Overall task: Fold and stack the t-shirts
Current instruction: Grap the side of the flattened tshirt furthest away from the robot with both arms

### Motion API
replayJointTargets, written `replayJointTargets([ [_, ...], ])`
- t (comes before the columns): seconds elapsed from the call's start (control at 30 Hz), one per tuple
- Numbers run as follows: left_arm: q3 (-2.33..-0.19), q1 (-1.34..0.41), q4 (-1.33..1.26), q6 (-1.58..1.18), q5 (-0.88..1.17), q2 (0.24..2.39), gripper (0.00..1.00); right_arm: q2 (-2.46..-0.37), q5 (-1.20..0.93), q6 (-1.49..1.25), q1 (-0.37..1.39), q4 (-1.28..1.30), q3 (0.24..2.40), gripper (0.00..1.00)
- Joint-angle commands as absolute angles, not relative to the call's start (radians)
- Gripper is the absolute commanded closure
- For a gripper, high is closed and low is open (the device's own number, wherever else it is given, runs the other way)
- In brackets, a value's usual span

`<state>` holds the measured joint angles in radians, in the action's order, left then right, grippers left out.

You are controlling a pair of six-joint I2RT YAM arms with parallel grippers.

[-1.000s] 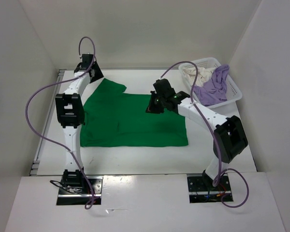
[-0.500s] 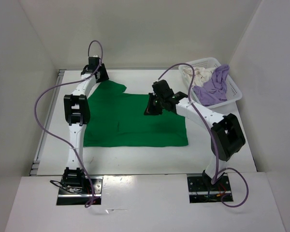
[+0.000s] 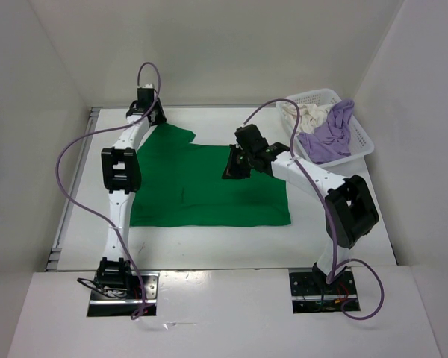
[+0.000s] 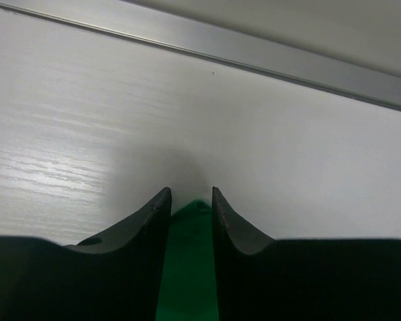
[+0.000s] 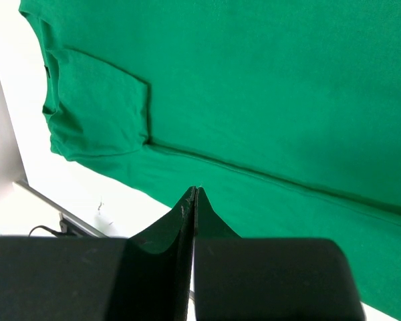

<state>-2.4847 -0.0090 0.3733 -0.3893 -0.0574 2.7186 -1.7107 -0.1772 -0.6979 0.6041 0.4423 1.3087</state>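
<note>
Left wrist: left claw (image 4: pixel 191 195) spread astride barely visible green shirt (image 4: pixel 187 267); right claw (image 5: pixel 195 191) pressed together.

Your left tool (image 4: pixel 190 195) hides all but a sliver of the green shirt (image 4: pixel 187 267), same shirt cut off at your right wrist view's edges, cream shirt (image 3: pixel 302 113) partly covered by lavender shirt (image 3: pixel 325 142).

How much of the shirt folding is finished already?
Nothing looks fully folded or stacked. The green t-shirt lies partly folded on the table. In hand: the left fingers straddle its far sleeve tip, while the right fingers are shut above the shirt, holding nothing. Left: fold that shirt, then the lavender t-shirt and cream t-shirt, both heaped in the white basket.
</note>
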Motion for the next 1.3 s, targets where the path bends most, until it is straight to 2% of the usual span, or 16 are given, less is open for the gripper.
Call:
replayJointTargets([
  [0.0,-2.528,-0.006,0.351,-0.36,-0.037,2.746,0.63,-1.718,-0.176,-0.696,0.598,0.407,1.354,0.99],
  [0.17,-2.537,-0.006,0.351,-0.36,-0.037,2.746,0.8,-1.736,-0.176,-0.696,0.589,0.416,1.388,0.94],
  [0.3,-2.548,-0.006,0.37,-0.36,-0.048,2.755,0.94,-1.736,-0.166,-0.696,0.552,0.416,1.41,0.83],
  [0.4,-2.548,-0.006,0.379,-0.36,-0.057,2.731,0.99,-1.772,-0.12,-0.696,0.494,0.416,1.422,0.76],
  [0.57,-2.481,-0.006,0.37,-0.38,-0.048,2.645,1.0,-1.88,-0.003,-0.706,0.394,0.405,1.5,0.74],
  [0.8,-2.214,-0.006,0.256,-0.471,0.028,2.468,1.0,-2.101,0.183,-0.724,0.262,0.449,1.673,0.73],
  [0.97,-2.082,-0.006,0.216,-0.492,0.058,2.402,1.0,-2.215,0.303,-0.724,0.229,0.515,1.816,0.69],
  [1.27,-2.049,-0.006,0.216,-0.492,0.086,2.359,1.0,-2.281,0.454,-0.724,0.209,0.586,1.904,0.61],
])
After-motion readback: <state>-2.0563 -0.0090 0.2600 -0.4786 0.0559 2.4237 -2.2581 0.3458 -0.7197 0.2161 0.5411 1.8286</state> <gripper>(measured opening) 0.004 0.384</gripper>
